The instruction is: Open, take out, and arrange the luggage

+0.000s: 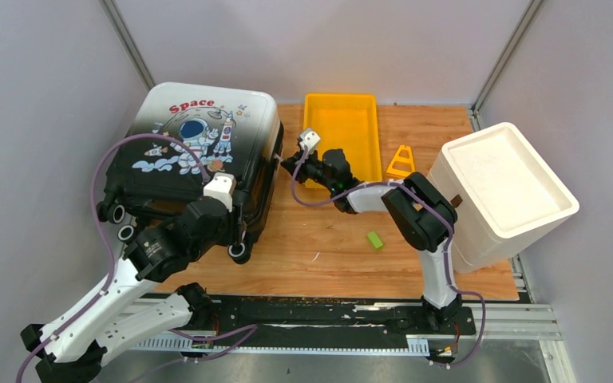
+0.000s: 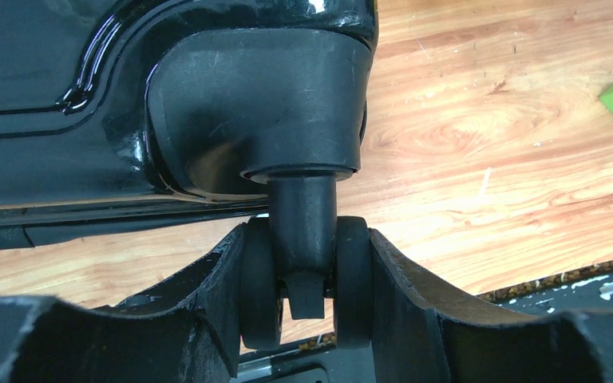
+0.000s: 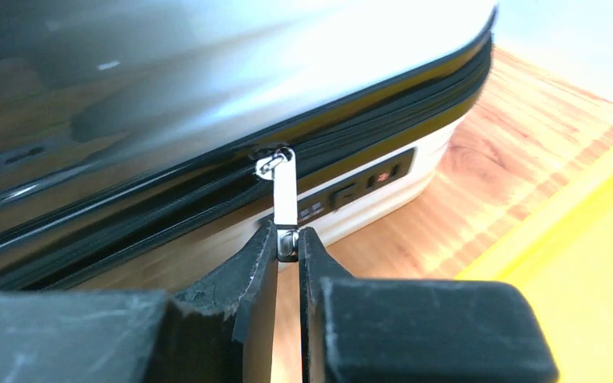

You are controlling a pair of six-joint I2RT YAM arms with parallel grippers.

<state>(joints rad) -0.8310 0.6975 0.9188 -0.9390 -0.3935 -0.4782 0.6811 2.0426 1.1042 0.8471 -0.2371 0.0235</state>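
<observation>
Two holds are shown; which stage of the task is marked by them? (Student)

The opening stage, it is judged. The luggage (image 1: 199,152) is laid flat at the far left corner of the worktop (image 1: 327,247), astronaut face upward. Its zip seam is seen shut along the stretch visible from the right wrist. The zipper pull (image 3: 285,199) is pinched between the nearly closed jaws of the right gripper (image 3: 287,243). A twin wheel (image 2: 261,287) at the near corner of the shell is clasped by the left gripper (image 2: 303,247), whose jaws are set half apart around it, apparently as a brace.

What is left to be done? (Student)

Nearly everything. The zip is not yet run round, the lid is not lifted, and nothing is seen taken out or arranged. The contents cannot be told.

How are the materials and shapes to be described? (Student)

The shell is hard and glossy, with rounded corners and moulded ribs, and is graded from white to black. The wheel is matt black rubber or plastic, carried on a stubby stem under a domed housing. The pull is a flat tab of bright metal on dark zip tape. The worktop is varnished wood grain. A smooth yellow tray (image 1: 311,120) is placed at the far edge just beside the luggage, and a smooth white plastic box (image 1: 511,191) at the right edge. A small green block (image 1: 375,239) is left near the middle.
</observation>
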